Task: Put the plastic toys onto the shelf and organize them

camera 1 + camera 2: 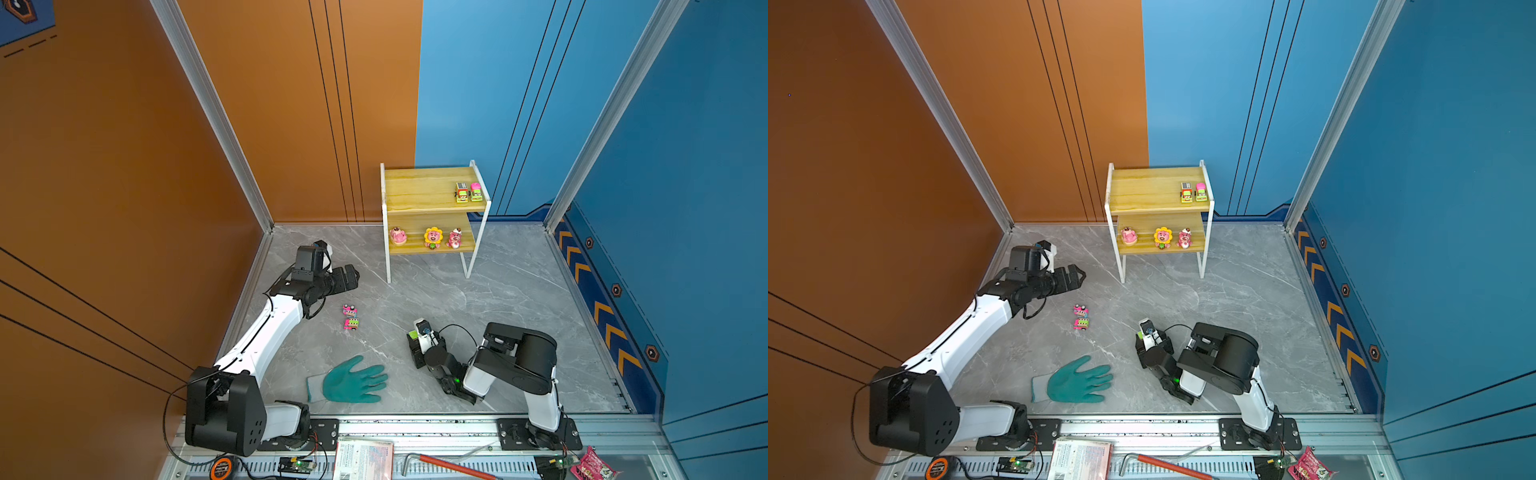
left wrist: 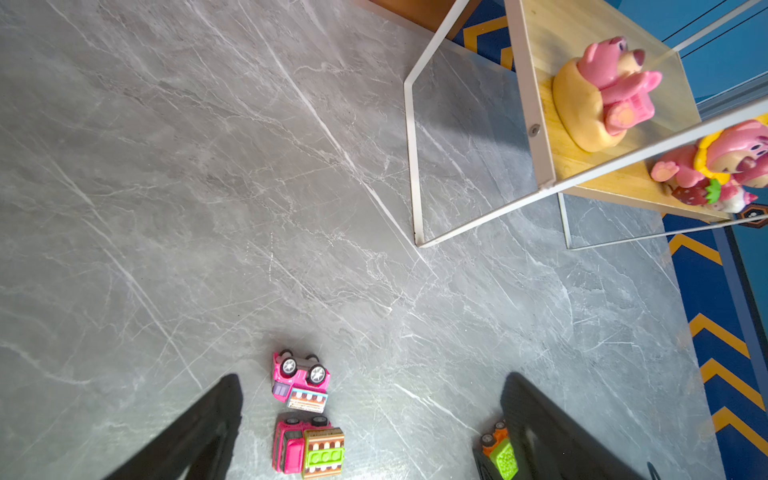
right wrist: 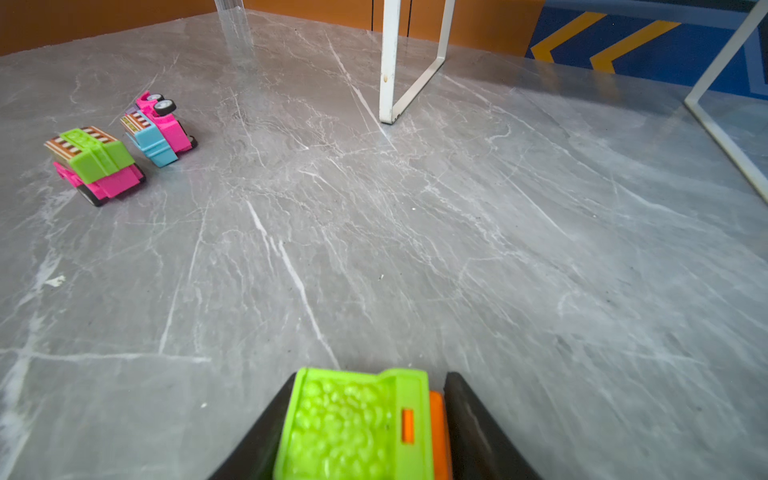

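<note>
The shelf (image 1: 419,189) stands at the back of the grey table. Two cars (image 1: 468,192) sit at the right end of its top board, and three pink bears (image 1: 433,237) line the lower board. Two pink cars (image 1: 350,316), one upright and one tipped over, are on the table, also seen in the left wrist view (image 2: 301,380). My left gripper (image 1: 354,277) hovers open just behind them, holding nothing. Low over the table's middle, my right gripper (image 3: 370,374) is shut on a green and orange car (image 3: 353,419), its fingers against both sides.
A teal glove (image 1: 353,380) lies flat near the front edge, between the two arm bases. On the front rail are a tape measure (image 1: 220,468), a booklet (image 1: 363,459), a red-handled tool (image 1: 449,465) and a pink packet (image 1: 594,465). Walls close in the left, back and right.
</note>
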Robot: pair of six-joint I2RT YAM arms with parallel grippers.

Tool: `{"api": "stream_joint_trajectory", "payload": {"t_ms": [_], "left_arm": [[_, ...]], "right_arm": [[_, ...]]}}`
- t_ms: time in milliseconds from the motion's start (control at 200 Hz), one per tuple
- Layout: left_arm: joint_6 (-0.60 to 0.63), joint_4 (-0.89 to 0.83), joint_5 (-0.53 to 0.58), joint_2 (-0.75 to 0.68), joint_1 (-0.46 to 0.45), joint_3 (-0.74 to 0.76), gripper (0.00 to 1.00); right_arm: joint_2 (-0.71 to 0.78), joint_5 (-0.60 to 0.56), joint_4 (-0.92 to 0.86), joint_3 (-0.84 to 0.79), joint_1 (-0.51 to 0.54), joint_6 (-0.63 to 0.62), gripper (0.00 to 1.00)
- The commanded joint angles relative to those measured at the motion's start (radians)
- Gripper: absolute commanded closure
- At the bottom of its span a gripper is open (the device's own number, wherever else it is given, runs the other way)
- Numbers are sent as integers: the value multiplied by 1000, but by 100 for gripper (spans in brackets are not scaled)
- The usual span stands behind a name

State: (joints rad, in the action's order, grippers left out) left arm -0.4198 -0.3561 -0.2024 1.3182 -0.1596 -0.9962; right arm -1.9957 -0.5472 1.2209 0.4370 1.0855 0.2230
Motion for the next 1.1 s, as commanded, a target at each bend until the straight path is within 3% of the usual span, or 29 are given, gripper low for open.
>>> {"api": "stream_joint_trajectory", "payload": {"t_ms": [0,225,445,871,981,1096], "left_arm": [[5,5,16,-24,-10,-9,2],[8,5,20,-20,-15,-10,2],[13,5,27,-24,-17,-6,1],[25,2,30,-30,-44,-6,1],[29,0,31,-30,-60,-7,1],[32,-1,29,-23,-67,-10,1]], "right_arm": [[15,-9,12,-26,16,15,41],[90,-8,10,-64,34,6,25],[300,63,-144,-75,19,-20,20],[767,342,-913,56,-149,-54,25],[845,463,-1038,49,-232,-94,27],[871,463,-1110,43,-248,-156,29]]}}
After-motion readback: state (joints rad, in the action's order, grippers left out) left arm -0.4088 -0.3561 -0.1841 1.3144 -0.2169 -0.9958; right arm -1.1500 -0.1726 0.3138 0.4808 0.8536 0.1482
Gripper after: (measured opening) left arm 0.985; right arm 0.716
